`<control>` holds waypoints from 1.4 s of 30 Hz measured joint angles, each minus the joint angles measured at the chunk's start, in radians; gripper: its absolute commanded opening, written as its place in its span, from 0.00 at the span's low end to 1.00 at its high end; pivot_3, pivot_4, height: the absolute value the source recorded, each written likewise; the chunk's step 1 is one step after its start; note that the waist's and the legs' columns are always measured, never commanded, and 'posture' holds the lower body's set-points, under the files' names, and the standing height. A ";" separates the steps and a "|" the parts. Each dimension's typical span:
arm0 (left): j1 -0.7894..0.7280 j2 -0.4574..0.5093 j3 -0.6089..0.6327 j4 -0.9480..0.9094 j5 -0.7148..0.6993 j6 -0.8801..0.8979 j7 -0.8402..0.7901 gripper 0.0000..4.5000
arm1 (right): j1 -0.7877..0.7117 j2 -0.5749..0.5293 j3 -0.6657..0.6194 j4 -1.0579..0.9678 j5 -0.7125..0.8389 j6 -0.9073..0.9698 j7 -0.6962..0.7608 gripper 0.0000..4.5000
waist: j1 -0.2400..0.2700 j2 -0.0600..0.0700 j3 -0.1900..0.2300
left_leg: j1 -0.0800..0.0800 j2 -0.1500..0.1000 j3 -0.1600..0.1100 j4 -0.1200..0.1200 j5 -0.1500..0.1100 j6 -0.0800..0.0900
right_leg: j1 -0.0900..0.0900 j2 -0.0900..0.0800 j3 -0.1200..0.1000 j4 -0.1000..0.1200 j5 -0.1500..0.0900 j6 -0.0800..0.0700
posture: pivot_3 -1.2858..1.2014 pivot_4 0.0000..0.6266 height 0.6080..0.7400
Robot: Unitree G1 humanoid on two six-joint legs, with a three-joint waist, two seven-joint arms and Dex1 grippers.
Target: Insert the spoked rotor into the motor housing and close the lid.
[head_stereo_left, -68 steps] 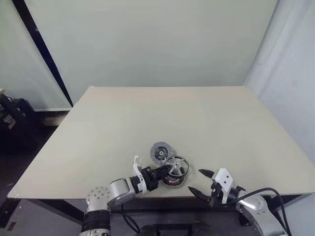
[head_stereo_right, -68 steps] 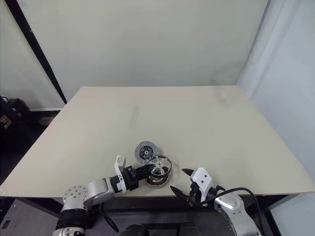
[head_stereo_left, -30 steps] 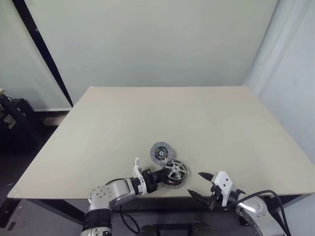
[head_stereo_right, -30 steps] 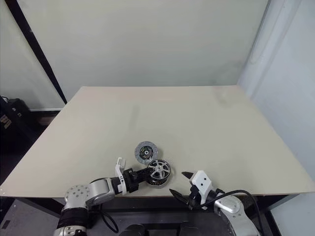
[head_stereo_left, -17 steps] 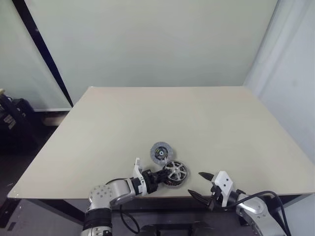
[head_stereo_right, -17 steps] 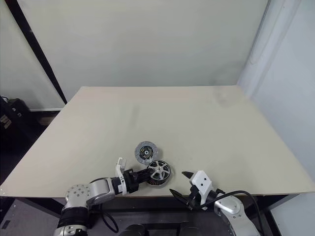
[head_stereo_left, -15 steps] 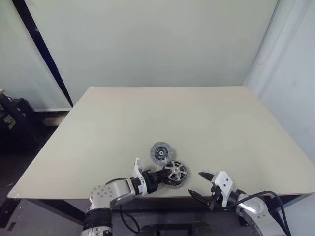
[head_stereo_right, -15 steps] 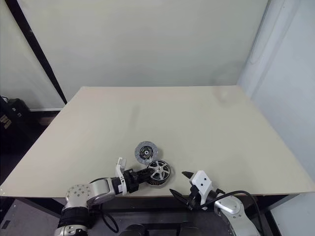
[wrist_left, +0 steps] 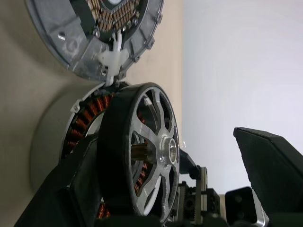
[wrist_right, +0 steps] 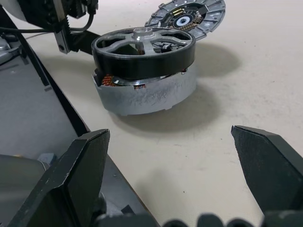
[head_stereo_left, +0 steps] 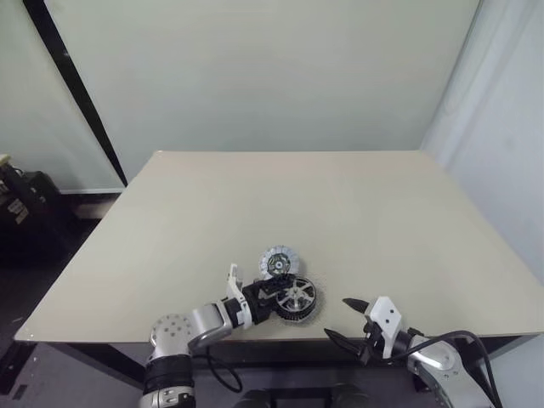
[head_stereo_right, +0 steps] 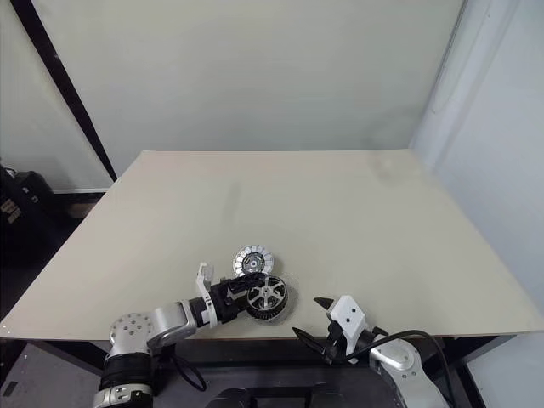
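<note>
The spoked rotor (wrist_right: 142,47), a black rim with silvery spokes, rests slightly tilted on top of the grey motor housing (wrist_right: 147,97). Copper windings show under its edge. Both stand near the table's front edge. My left gripper (head_stereo_left: 274,299) is open around the rotor, one finger (wrist_left: 71,189) close against the rim and the other well clear. The lid (head_stereo_left: 277,261) lies just behind the housing and touches its rim. My right gripper (head_stereo_left: 337,316) hangs open and empty at the front edge, to the right of the housing.
The beige table (head_stereo_left: 340,204) stretches far back and to both sides of the parts. Its front edge runs right by the housing. A pale wall stands behind, with dark bags on the floor at the far left.
My left gripper has opened and let go of the rotor, which now sits on the housing. The right gripper has not moved.
</note>
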 measured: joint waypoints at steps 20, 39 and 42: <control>-0.029 0.002 0.010 -0.142 -0.021 0.057 0.074 0.99 | 0.007 0.001 0.000 0.001 -0.006 -0.002 -0.010 1.00 | 0.000 0.000 0.000 | -0.001 0.000 0.000 -0.002 0.000 0.000 | -0.002 0.000 0.000 0.000 0.000 0.000 | 0.52 0.00 1.00; -0.020 0.116 0.006 -0.159 -0.010 0.025 -0.008 0.99 | -0.004 0.080 -0.008 -0.023 0.022 0.043 -0.066 1.00 | 0.000 0.000 0.000 | -0.001 0.000 0.000 -0.002 0.000 0.000 | -0.003 0.001 0.000 0.000 0.000 0.000 | 0.52 0.00 1.00; -0.006 0.139 0.006 -0.159 -0.008 0.014 -0.049 1.00 | -0.030 0.122 -0.008 -0.052 0.022 0.103 -0.117 0.91 | 0.000 0.000 0.000 | -0.001 0.000 0.000 -0.002 0.000 0.000 | -0.003 0.001 0.000 0.000 0.000 0.000 | 0.52 0.00 1.00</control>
